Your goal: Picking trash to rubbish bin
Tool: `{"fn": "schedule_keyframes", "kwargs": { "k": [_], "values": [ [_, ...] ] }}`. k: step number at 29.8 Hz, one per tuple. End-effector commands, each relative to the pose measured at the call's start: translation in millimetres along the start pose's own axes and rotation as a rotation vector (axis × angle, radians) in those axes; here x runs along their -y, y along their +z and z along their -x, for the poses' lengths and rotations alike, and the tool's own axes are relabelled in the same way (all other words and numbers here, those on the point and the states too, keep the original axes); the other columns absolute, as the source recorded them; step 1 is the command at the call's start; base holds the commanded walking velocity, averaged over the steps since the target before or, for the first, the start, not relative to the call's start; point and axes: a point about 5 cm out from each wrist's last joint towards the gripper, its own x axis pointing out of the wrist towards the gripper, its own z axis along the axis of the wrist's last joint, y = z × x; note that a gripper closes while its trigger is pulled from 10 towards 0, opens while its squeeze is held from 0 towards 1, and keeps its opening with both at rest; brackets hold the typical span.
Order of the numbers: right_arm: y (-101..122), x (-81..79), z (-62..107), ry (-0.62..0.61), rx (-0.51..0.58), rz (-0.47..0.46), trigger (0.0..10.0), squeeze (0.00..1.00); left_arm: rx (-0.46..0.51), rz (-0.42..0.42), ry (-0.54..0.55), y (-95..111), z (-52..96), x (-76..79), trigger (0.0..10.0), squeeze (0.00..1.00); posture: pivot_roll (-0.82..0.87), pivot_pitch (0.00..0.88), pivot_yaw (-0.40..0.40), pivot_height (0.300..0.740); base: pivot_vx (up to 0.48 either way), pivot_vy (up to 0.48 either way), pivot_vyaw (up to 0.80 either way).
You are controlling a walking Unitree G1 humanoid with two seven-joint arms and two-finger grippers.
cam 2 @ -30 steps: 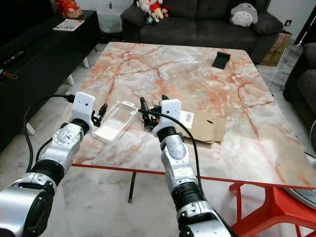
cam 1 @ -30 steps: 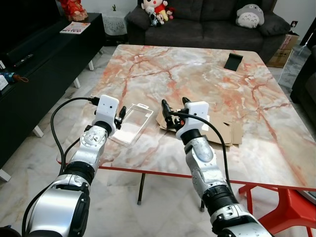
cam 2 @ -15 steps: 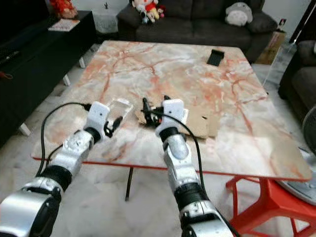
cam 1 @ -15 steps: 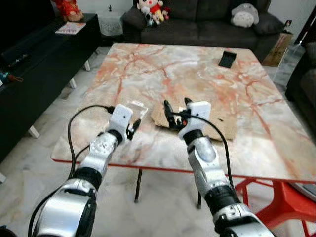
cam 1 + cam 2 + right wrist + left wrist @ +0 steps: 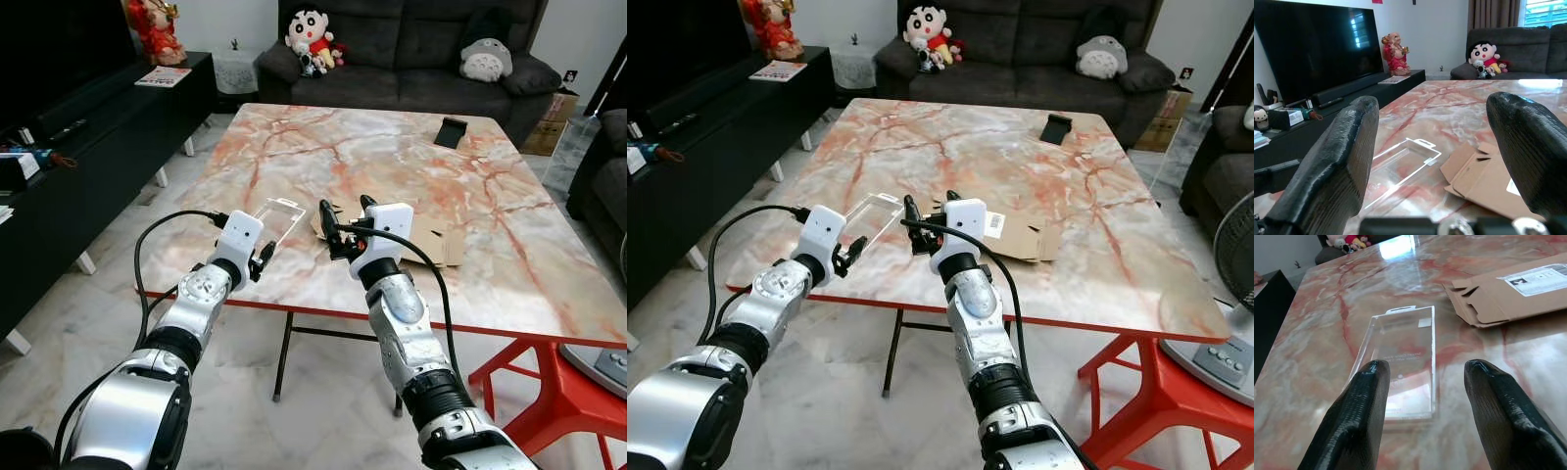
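A big marble desk (image 5: 392,166) stands in front of the robot, with its near edge rimmed in red. The clear plastic package (image 5: 275,217) lies flat near that edge, at about 8 o'clock from the middle of the desk. Just beside it, toward 3 o'clock, lies the flattened cardboard box (image 5: 431,243) with a white label on it; whether the two touch is hard to tell. The left claw (image 5: 261,262) hangs at the near edge, just short of the clear package, with its two black fingers (image 5: 1359,421) spread wide apart. The right claw (image 5: 345,217) is over the near end of the cardboard, and its fingers (image 5: 1337,166) are spread wide too. The rest of the desk is open, with a small black thing (image 5: 455,131) far off at 1 o'clock. The clear package is hard to make out because the marble shows through it. The right arm covers part of the cardboard. A dark sofa (image 5: 411,49) with soft toys sits past the far edge.
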Motion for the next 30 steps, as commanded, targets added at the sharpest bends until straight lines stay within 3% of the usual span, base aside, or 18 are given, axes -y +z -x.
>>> {"fn": "schedule_keyframes", "kwargs": {
  "k": [1,30],
  "values": [
    [4.0,-0.7,0.1,0.005,0.013,0.006,10.0,0.00,-0.018,-0.017,-0.004,4.1,-3.4,-0.8,10.0,0.00,-0.06,0.047,-0.032,0.740,0.000,0.000,0.00],
    [4.0,-1.1,-0.3,-0.001,0.009,0.000,10.0,0.00,0.073,0.028,0.175,13.4,-0.7,-17.1,10.0,0.00,-0.06,0.048,-0.028,0.740,0.000,0.000,0.00]
  ]
}}
